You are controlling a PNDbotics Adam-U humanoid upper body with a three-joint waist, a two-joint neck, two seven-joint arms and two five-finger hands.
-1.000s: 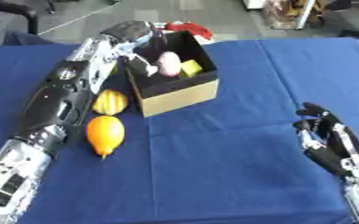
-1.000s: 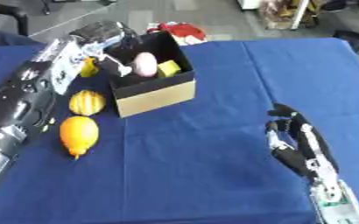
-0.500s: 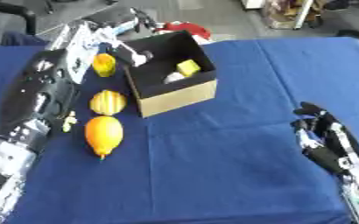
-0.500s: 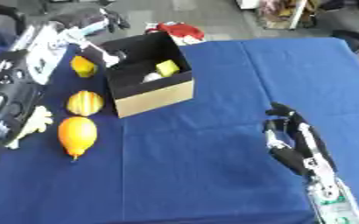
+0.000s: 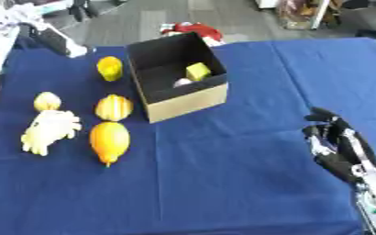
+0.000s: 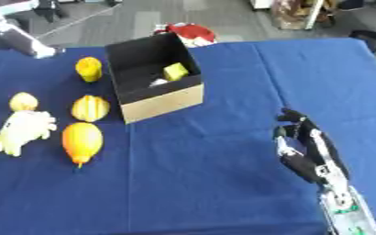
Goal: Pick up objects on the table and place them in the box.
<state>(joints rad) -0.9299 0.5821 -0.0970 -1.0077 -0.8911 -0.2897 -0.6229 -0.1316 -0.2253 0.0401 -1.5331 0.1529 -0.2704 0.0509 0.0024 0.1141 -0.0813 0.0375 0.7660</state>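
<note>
An open cardboard box with a dark inside stands at the table's middle back. In it lie a yellow block and a pale rounded thing. Left of the box, on the blue cloth, are a yellow cup-shaped thing, a small yellow fruit, a ribbed yellow fruit, an orange fruit and a pale yellow bunch. My left hand is at the upper left corner, open and blurred, holding nothing. My right hand rests open at the lower right, fingers up.
A red thing lies just behind the box at the table's far edge. The blue table stretches wide in front and to the right of the box. Floor and chair legs show beyond the far edge.
My left arm has pulled back from over the box to the upper left corner. The pale thing lies in the box. The right hand has not moved.
</note>
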